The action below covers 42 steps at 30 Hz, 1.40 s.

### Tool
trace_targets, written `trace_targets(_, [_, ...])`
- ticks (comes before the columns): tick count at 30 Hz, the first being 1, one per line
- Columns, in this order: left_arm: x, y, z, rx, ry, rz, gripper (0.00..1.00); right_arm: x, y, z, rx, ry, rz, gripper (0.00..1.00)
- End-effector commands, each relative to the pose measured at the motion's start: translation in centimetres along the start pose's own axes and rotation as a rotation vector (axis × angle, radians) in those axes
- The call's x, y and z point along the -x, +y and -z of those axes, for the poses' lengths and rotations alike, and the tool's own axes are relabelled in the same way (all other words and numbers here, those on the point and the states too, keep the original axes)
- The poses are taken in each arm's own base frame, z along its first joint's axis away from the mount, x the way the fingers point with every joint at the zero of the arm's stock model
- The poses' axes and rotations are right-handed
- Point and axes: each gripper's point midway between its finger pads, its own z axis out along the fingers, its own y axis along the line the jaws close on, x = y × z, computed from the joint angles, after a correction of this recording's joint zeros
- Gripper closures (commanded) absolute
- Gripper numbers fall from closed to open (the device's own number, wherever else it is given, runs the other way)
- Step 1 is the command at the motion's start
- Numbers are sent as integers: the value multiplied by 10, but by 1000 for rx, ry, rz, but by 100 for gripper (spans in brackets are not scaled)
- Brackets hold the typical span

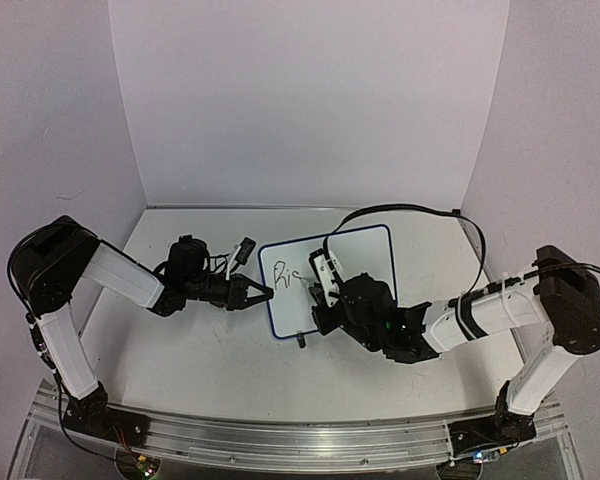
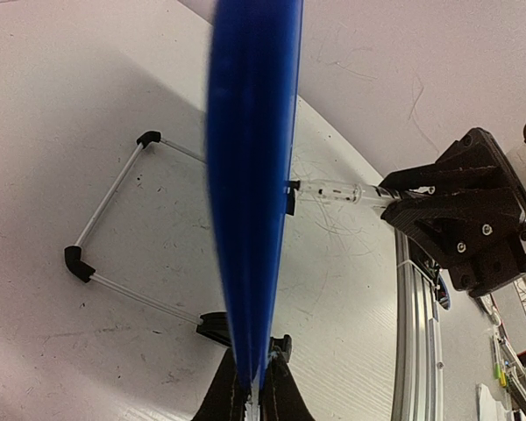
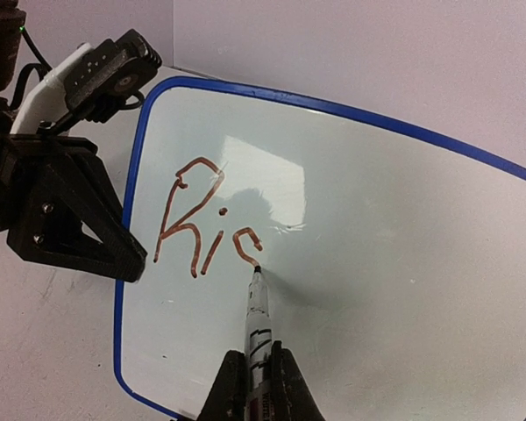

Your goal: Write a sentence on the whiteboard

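Observation:
The whiteboard point(image 1: 365, 255), white with a blue rim, stands tilted at the middle of the table. My left gripper point(image 1: 258, 296) is shut on its left rim; in the left wrist view the fingertips point(image 2: 256, 396) pinch the blue edge point(image 2: 250, 193), and the wire stand point(image 2: 105, 219) props the back. My right gripper point(image 3: 256, 386) is shut on a white marker point(image 3: 258, 316). The marker's tip touches the board at the end of a curved stroke. The sentence point(image 3: 202, 219) reads "Ri" plus a partial third letter. The right gripper point(image 1: 318, 300) hovers over the board's middle and right.
An aluminium rail point(image 1: 280, 440) runs along the near table edge, also showing in the left wrist view point(image 2: 412, 333). A black cable point(image 1: 410, 210) loops over the board's far right. Plain walls close in the table on three sides. A black clip foot point(image 1: 302, 340) sits below the board.

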Motion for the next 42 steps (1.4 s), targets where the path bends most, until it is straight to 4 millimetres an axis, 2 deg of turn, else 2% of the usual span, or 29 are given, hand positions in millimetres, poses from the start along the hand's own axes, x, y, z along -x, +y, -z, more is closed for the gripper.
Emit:
trace_targets(1, [-4,13,3,78,23,15,100,-5,-5,4,-22,25,5,100])
trace_targets(21, [-3,12,3,74,22,13,100,-13,9,-1,16,47,10,100])
trace_targets(33, [-2,11,4,71,19,11,100,-8,17,-11,20,38,13,100])
trace_targets(36, [-2,11,4,73,19,12,100,-3,14,-11,6,23,6,100])
trace_targets(39, [-3,11,3,72,21,13,100,12,12,-5,12,-24,-8,100])
trace_targets(40, [-3,12,3,73,21,13,100,23,12,3,32,-62,-19,100])
trace_targets(42, [-2,11,3,73,20,14,100,30,2,21,42,-111,-34,100])
